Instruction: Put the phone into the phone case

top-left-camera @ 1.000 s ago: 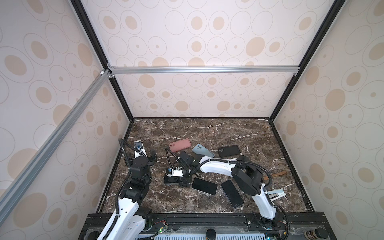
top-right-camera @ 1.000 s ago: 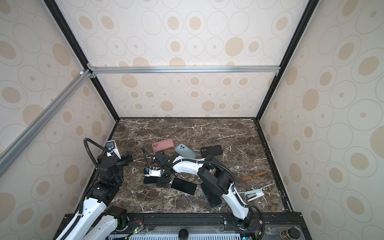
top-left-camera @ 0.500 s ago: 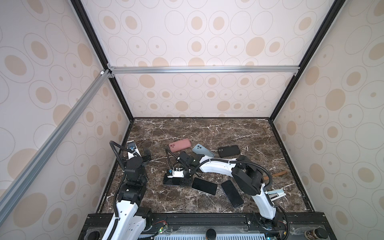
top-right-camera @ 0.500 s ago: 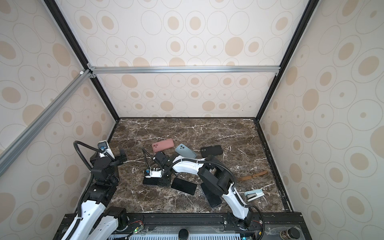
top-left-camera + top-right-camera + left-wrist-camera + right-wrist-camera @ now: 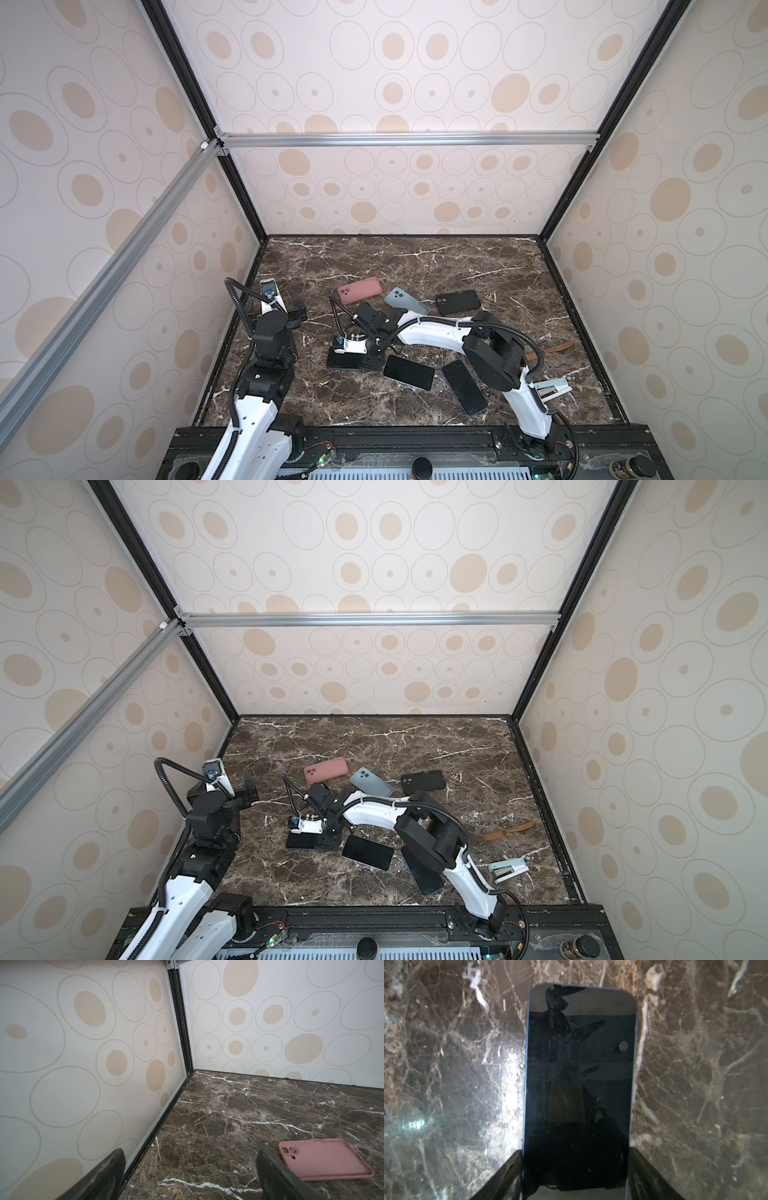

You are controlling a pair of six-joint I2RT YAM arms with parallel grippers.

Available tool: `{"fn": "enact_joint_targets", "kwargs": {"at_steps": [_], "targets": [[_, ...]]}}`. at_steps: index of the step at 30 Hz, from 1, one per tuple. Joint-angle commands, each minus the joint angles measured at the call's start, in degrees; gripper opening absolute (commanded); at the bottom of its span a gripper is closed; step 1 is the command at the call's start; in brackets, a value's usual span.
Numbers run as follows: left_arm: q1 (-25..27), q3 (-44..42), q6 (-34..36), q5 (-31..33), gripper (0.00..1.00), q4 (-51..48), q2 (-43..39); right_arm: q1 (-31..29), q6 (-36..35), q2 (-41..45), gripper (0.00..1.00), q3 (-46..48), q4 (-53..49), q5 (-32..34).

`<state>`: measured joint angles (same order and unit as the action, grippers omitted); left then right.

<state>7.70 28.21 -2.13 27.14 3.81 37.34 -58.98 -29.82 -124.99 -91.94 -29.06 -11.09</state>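
Observation:
A dark-screened phone (image 5: 579, 1074) with a blue edge lies flat on the marble at the front left, seen in both top views (image 5: 345, 360) (image 5: 300, 840). My right gripper (image 5: 575, 1167) reaches across to it, pointing down, with a finger pressed against each long side. Three phone cases lie open side up further back: a pink case (image 5: 360, 289) (image 5: 324, 1160), a blue-grey case (image 5: 405, 301) and a black case (image 5: 457, 302). My left gripper (image 5: 190, 1167) hangs open and empty near the left wall (image 5: 296, 316), well short of the pink case.
Two more dark phones (image 5: 408, 372) (image 5: 464, 387) lie just right of the gripped one, under the right arm. A pale stapler (image 5: 548, 388) and a brown strap (image 5: 555, 347) sit at the front right. The left wall (image 5: 83, 1084) is close beside the left gripper.
The right gripper's fingers have closed in onto the phone's sides. The left arm has barely moved, its gripper still open.

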Motion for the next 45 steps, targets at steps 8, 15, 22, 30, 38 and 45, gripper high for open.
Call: {"fn": "enact_joint_targets", "kwargs": {"at_steps": [8,15,22,30,38,45], "targets": [[-0.4,0.0,0.4,0.2,0.98,1.0,-0.5,0.0,2.7,-1.3,0.94,-3.1,-5.9,2.8],[-0.4,0.1,0.4,0.2,0.98,1.1,-0.4,0.0,6.6,-4.6,0.94,-9.3,-9.0,1.9],[-0.4,0.0,0.4,0.2,0.97,1.0,-0.5,-0.8,6.0,-6.8,0.94,-11.9,-11.2,4.3],[-0.4,0.1,0.4,0.2,0.97,0.8,-0.7,-2.2,4.6,-8.8,0.91,-13.5,-14.8,8.0],[-0.4,0.1,0.2,0.2,0.97,0.7,-1.0,-2.1,5.6,-8.6,0.74,-13.1,-14.3,8.3],[-0.4,0.0,0.5,0.8,0.97,0.6,-1.4,-2.2,5.7,-5.1,0.66,-9.0,-10.3,11.4]]}}
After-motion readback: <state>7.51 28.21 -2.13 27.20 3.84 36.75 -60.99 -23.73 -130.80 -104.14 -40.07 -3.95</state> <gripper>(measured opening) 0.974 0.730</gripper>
